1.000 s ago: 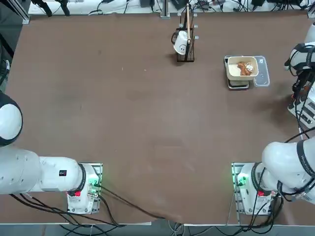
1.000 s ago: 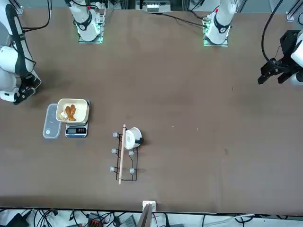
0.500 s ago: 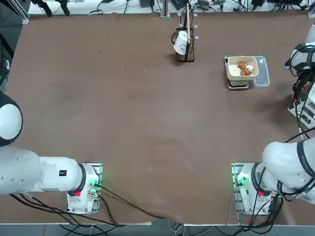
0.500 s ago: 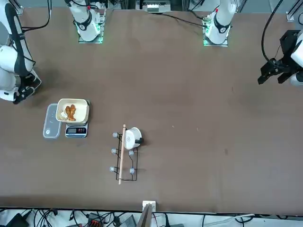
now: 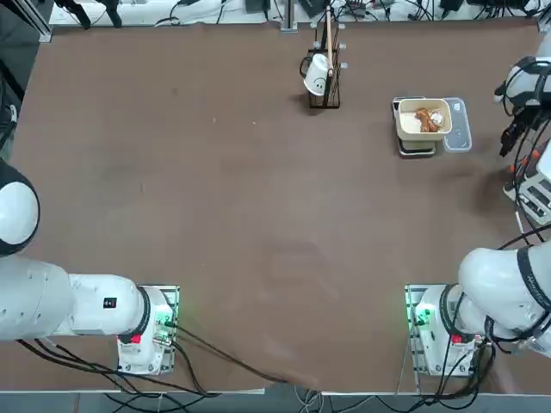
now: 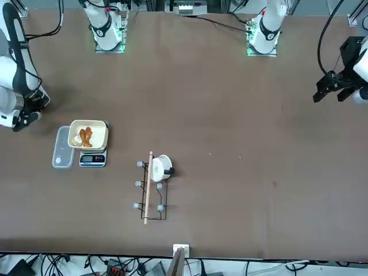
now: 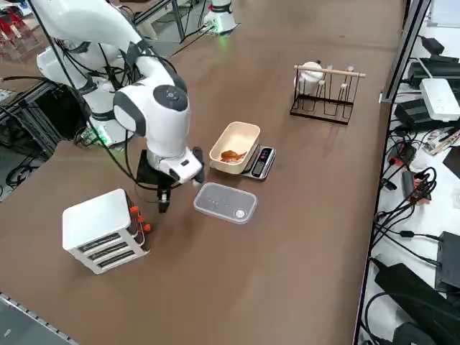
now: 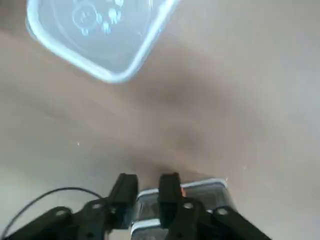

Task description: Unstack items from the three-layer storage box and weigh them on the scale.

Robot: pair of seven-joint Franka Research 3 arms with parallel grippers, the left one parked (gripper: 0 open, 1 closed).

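The three-layer storage box is white with red-orange handles and stands at the table's right edge; its corner shows in the top view. My right gripper hangs just beside the box's handle side, between it and a clear lid. In the wrist view the right gripper has its fingers a little apart, open, with nothing between them, and the box's handle side lies behind. Brown items lie in the cream bowl on the scale.
The clear lid lies flat right of the scale. A dark wire rack with a white cup stands at the far middle. The right arm's base sits at the near edge, and the box hugs the right table edge.
My right gripper has drawn back from the storage box toward the far side, and its fingers have parted from shut. The bowl, scale and lid have not moved.
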